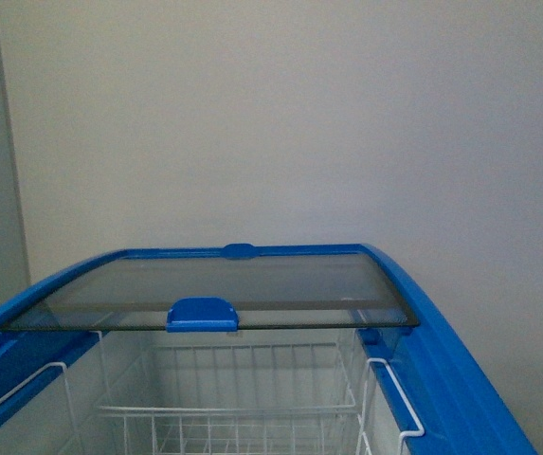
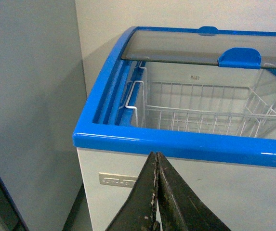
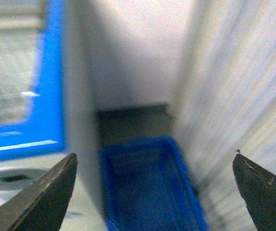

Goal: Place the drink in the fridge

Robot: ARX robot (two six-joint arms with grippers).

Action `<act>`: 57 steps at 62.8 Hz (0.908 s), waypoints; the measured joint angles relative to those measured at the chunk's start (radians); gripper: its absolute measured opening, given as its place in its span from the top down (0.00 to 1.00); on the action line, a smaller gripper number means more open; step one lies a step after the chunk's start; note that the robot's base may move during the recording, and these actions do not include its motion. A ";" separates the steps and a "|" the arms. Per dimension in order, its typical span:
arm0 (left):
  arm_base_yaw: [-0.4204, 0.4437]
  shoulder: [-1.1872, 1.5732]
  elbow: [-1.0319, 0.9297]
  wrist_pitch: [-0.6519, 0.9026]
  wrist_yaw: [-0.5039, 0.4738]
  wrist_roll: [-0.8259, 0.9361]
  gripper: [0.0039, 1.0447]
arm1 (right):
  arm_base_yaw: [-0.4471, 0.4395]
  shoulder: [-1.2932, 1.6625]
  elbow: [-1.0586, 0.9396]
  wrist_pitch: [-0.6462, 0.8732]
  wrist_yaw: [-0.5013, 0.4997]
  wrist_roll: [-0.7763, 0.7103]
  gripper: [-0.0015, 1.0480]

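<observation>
Fridge [image 1: 461,379] fills the lower half of your front view: a white chest freezer with a blue rim, standing against a plain wall. Its curved glass lid [image 1: 214,289] is slid to the far side, blue handle [image 1: 202,315] toward you, so the near part is open and a white wire basket [image 1: 243,408] shows inside.

Your left gripper [image 2: 155,192] hangs just in front of the near rim, its two dark fingers pressed together with nothing between them. Your right gripper [image 3: 154,192] is spread wide and empty. That view is blurred; it looks down into the narrow gap between the freezer's right side and the wall, where a blue mesh basket [image 3: 147,187] sits on the floor.

Drink is not visible in any view. If it lies in the blue basket, the blur hides it.

Judging from this, the opening step looks done and the fetch is in hand. Your next move likely calls for lowering the open right gripper toward the blue basket, finding the bottle, and closing on it before carrying it over the rim.
</observation>
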State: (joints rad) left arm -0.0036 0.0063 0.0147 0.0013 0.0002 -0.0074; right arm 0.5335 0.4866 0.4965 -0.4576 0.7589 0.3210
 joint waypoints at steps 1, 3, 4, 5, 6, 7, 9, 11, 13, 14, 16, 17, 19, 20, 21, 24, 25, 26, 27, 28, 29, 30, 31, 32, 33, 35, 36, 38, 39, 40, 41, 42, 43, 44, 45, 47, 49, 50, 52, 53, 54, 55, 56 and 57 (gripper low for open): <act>0.000 0.000 0.000 0.000 0.000 0.000 0.98 | 0.010 -0.042 -0.029 0.070 -0.054 -0.023 0.12; 0.000 0.000 0.000 0.000 0.001 0.000 0.98 | 0.021 -0.116 -0.096 0.217 -0.131 -0.081 0.19; 0.000 0.000 0.000 0.000 0.000 0.000 0.98 | 0.024 -0.130 -0.112 0.251 -0.138 -0.089 0.20; 0.000 0.000 0.000 0.000 0.000 0.000 0.98 | 0.029 -0.157 -0.146 0.318 -0.165 -0.121 0.24; 0.000 0.000 0.000 0.000 0.000 0.000 0.98 | 0.030 -0.167 -0.163 0.347 -0.173 -0.145 0.25; 0.000 0.000 0.000 0.000 0.000 0.000 0.98 | 0.029 -0.184 -0.191 0.396 -0.190 -0.174 0.28; 0.000 0.000 0.000 0.000 0.000 0.000 0.98 | 0.022 -0.199 -0.216 0.434 -0.212 -0.200 0.32; 0.000 0.000 0.000 0.000 0.000 0.000 0.98 | -0.003 -0.220 -0.254 0.470 -0.249 -0.235 0.38; 0.000 0.000 0.000 0.000 0.000 0.000 0.98 | -0.038 -0.240 -0.281 0.473 -0.281 -0.259 0.45; 0.000 0.000 0.000 0.000 0.001 0.000 0.98 | -0.065 -0.253 -0.299 0.473 -0.309 -0.273 0.50; 0.000 0.000 0.000 0.000 0.000 0.000 0.98 | -0.099 -0.273 -0.314 0.472 -0.347 -0.287 0.56; 0.000 0.000 0.000 0.000 0.000 0.000 0.98 | -0.116 -0.282 -0.319 0.471 -0.364 -0.291 0.60; 0.000 0.000 0.000 0.000 0.000 0.000 0.98 | -0.149 -0.299 -0.328 0.470 -0.396 -0.297 0.66; 0.000 0.000 0.000 0.000 0.000 0.000 0.98 | -0.174 -0.310 -0.336 0.468 -0.420 -0.301 0.71; 0.000 0.000 0.000 0.000 0.000 0.000 0.98 | -0.190 -0.318 -0.341 0.468 -0.435 -0.302 0.75; 0.000 0.000 0.000 0.000 0.000 0.000 0.98 | -0.233 -0.338 -0.356 0.464 -0.473 -0.309 0.84; 0.000 0.000 0.000 0.000 0.000 0.000 0.98 | -0.246 -0.343 -0.360 0.463 -0.484 -0.311 0.88; 0.000 0.000 0.000 0.000 0.000 0.000 0.98 | -0.253 -0.346 -0.362 0.462 -0.490 -0.311 0.90; 0.000 0.000 0.000 0.000 0.000 0.000 0.98 | -0.265 -0.351 -0.367 0.462 -0.502 -0.311 0.93; 0.000 0.000 0.000 0.000 0.000 0.000 0.98 | -0.270 -0.353 -0.369 0.462 -0.508 -0.311 0.95; 0.000 0.000 0.000 0.000 0.000 0.000 0.98 | -0.276 -0.356 -0.371 0.462 -0.513 -0.312 0.96; 0.000 0.000 0.000 0.000 0.000 0.000 0.98 | -0.288 -0.360 -0.375 0.462 -0.525 -0.317 0.98; 0.000 0.000 0.000 0.000 0.000 0.000 0.98 | -0.293 -0.363 -0.377 0.462 -0.531 -0.315 0.97; 0.000 0.000 0.000 0.000 0.000 0.000 0.98 | -0.298 -0.365 -0.379 0.461 -0.537 -0.315 0.97; 0.000 0.000 0.000 0.000 0.000 0.000 0.98 | -0.308 -0.369 -0.384 0.460 -0.547 -0.316 0.97; 0.000 0.000 0.000 0.000 0.000 0.000 0.98 | -0.318 -0.373 -0.388 0.460 -0.557 -0.315 0.97; 0.000 0.000 0.000 0.000 0.000 0.000 0.98 | -0.328 -0.378 -0.392 0.460 -0.567 -0.316 0.97; 0.000 0.000 0.000 0.000 0.000 0.000 0.98 | -0.343 -0.385 -0.398 0.458 -0.580 -0.316 0.97; 0.000 0.000 0.000 0.000 0.000 0.000 0.98 | -0.347 -0.386 -0.400 0.458 -0.584 -0.316 0.97; 0.000 0.000 0.000 0.000 0.000 0.000 0.98 | -0.356 -0.390 -0.403 0.457 -0.592 -0.316 0.97; 0.000 0.000 0.000 0.000 0.000 0.000 0.98 | -0.364 -0.393 -0.406 0.457 -0.598 -0.316 0.97; 0.000 0.000 0.000 0.000 0.000 0.000 0.98 | -0.375 -0.398 -0.409 0.456 -0.613 -0.316 0.97; 0.000 0.000 0.000 0.000 0.000 0.000 0.98 | -0.410 -0.405 -0.412 0.451 -0.675 -0.316 0.97; 0.000 0.000 0.000 0.000 0.000 0.000 0.98 | -0.441 -0.408 -0.415 0.450 -0.707 -0.317 0.97; 0.000 0.000 0.000 0.000 0.000 0.000 0.98 | -0.468 -0.410 -0.418 0.450 -0.728 -0.317 0.97; 0.000 0.000 0.000 0.000 0.000 0.000 0.98 | -0.500 -0.417 -0.422 0.450 -0.743 -0.317 0.97; 0.000 0.000 0.000 0.000 0.000 0.000 0.98 | -0.515 -0.420 -0.425 0.450 -0.745 -0.317 0.97; 0.000 0.000 0.000 0.000 0.000 0.000 0.98 | -0.521 -0.423 -0.426 0.450 -0.746 -0.317 0.97; 0.000 0.000 0.000 0.000 0.000 0.000 0.98 | -0.526 -0.424 -0.429 0.450 -0.753 -0.317 0.97; 0.000 0.000 0.000 0.000 0.001 0.000 0.98 | -0.527 -0.426 -0.430 0.450 -0.754 -0.317 0.97; 0.000 0.000 0.000 0.000 0.000 0.000 0.98 | -0.527 -0.428 -0.432 0.450 -0.756 -0.317 0.97; 0.000 0.000 0.000 0.000 0.000 0.000 0.98 | -0.527 -0.430 -0.434 0.450 -0.756 -0.317 0.97; 0.000 0.000 0.000 0.000 0.000 0.000 0.98 | -0.528 -0.432 -0.437 0.450 -0.756 -0.317 0.97; 0.000 0.000 0.000 0.000 0.000 0.000 0.98 | -0.528 -0.433 -0.439 0.450 -0.756 -0.317 0.97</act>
State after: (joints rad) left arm -0.0036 0.0059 0.0147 0.0013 0.0002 -0.0074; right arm 0.0055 0.0536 0.0578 -0.0074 0.0025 0.0040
